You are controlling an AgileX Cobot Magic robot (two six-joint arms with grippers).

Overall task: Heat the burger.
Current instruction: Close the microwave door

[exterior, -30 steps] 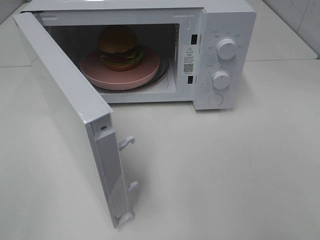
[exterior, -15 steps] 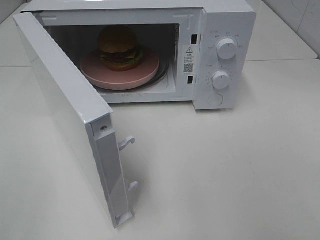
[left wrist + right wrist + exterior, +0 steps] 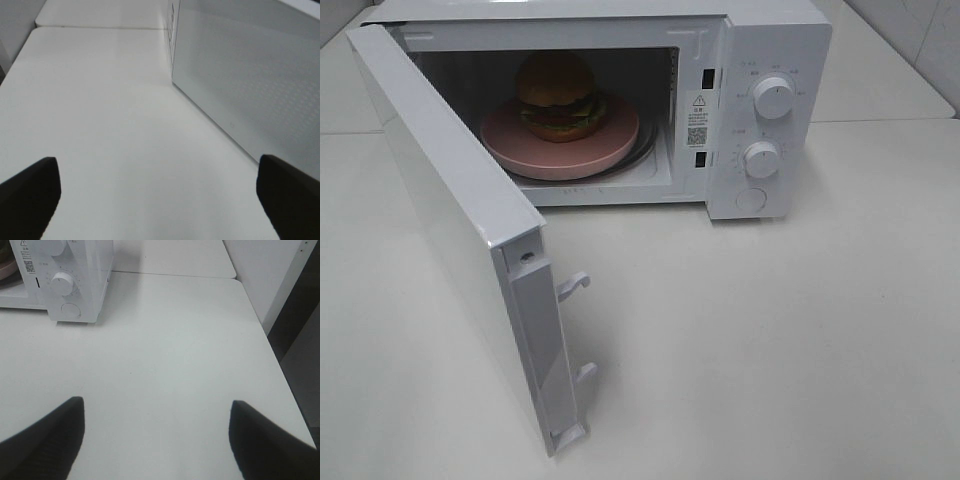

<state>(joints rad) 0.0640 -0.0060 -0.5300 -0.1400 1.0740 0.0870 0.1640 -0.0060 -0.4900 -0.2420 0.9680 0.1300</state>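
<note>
The burger (image 3: 557, 95) sits on its pink plate (image 3: 620, 140) inside the microwave (image 3: 780, 40), upper centre of the frame. The door (image 3: 440, 200) stands open at left (closing it and setting the knobs (image 3: 773, 98) look to be what is left). The left gripper (image 3: 157, 165) and right gripper (image 3: 156, 405) gape wide, empty.

Soft, even overhead light left the white worktop (image 3: 800, 330) bright and nearly featureless. The open microwave door (image 3: 450, 230) cast only a faint shadow at lower centre. The oven cavity stayed dim. In both wrist views the dark fingers (image 3: 30, 195) were blurred.
</note>
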